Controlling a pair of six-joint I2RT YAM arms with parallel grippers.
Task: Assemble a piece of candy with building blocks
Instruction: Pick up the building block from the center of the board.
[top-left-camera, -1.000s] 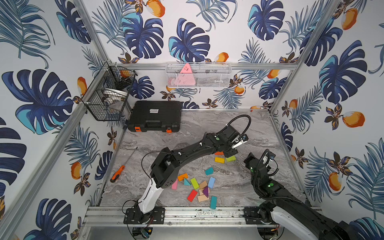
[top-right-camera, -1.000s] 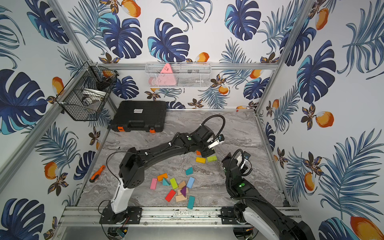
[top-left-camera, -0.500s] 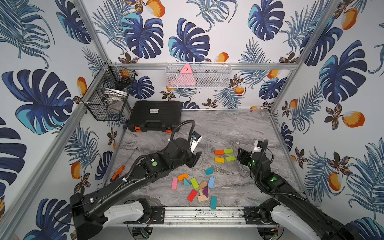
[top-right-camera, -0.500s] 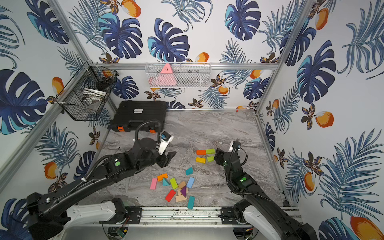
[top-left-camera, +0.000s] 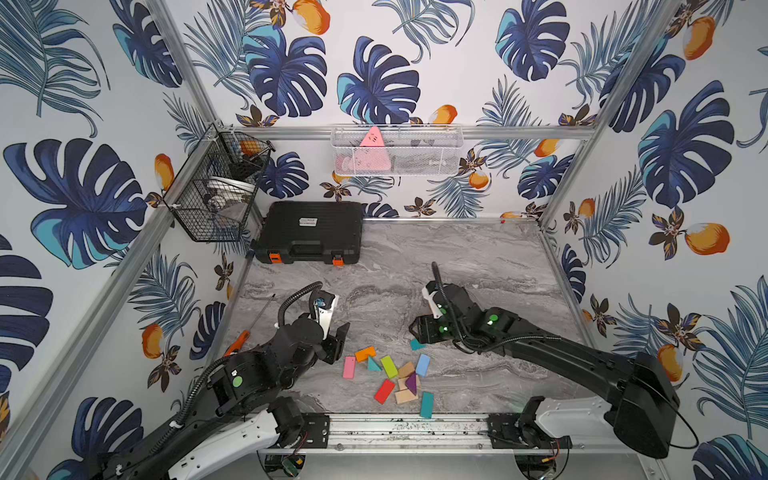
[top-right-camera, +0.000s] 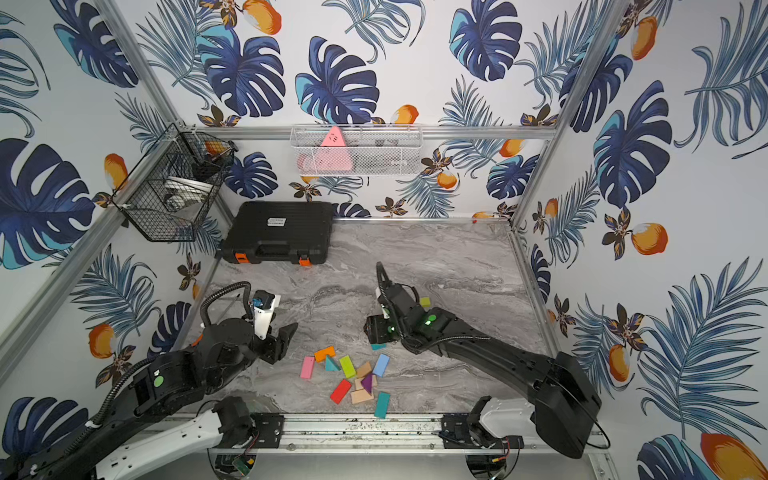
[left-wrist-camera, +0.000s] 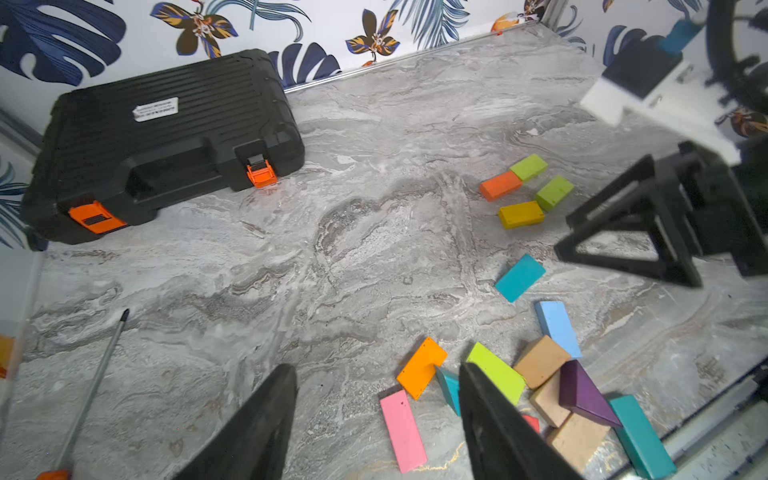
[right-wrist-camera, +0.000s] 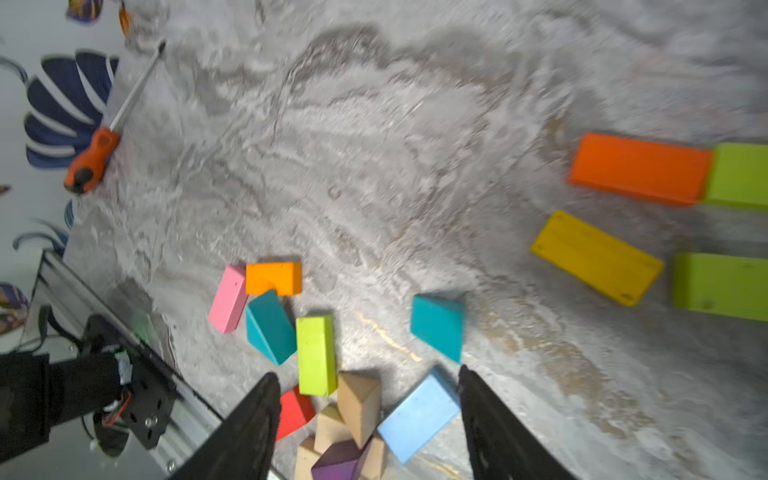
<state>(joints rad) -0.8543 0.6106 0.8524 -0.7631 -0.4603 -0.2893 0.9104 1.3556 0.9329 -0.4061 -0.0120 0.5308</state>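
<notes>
Right now I am hovering my left gripper (top-left-camera: 336, 343) over the tabletop (top-left-camera: 478, 257) at about eight o'clock, counting the back wall as twelve in both top views. Its jaws are standing moderately apart and gripping nothing; the left wrist view is showing only marble and a few blocks on the tabletop below, in the gap. My right gripper (top-left-camera: 415, 332) is hanging near the middle of the tabletop, jaws likewise parted and empty. A lone teal block (right-wrist-camera: 437, 326) is lying flat just ahead of its fingertips, outside the gap.

The building blocks are sitting in two groups. Four are lying just toward three o'clock from the middle, mostly hidden under my right arm in the top views. An orange block (left-wrist-camera: 500, 185) is touching a green block (left-wrist-camera: 528, 167) end to end. On the six o'clock side of that pair, a yellow block (left-wrist-camera: 521, 214) is lying askew near a second green block (left-wrist-camera: 554, 192).

The loose pile is resting at six o'clock, near the front rail (top-left-camera: 415, 428). It is made up of a pink block (top-left-camera: 348, 367), a light orange block (top-left-camera: 365, 353), a teal triangle (top-left-camera: 373, 364), a lime block (top-left-camera: 389, 366) and a pale blue block (top-left-camera: 422, 364). With them are a purple triangle (top-left-camera: 411, 382) resting on plain wood pieces (top-left-camera: 406, 397), a red block (top-left-camera: 385, 390) and a long teal block (top-left-camera: 427, 404).

A black case (top-left-camera: 309, 232) is lying at eleven o'clock, and a screwdriver (top-left-camera: 237, 343) is lying along the nine o'clock edge.
</notes>
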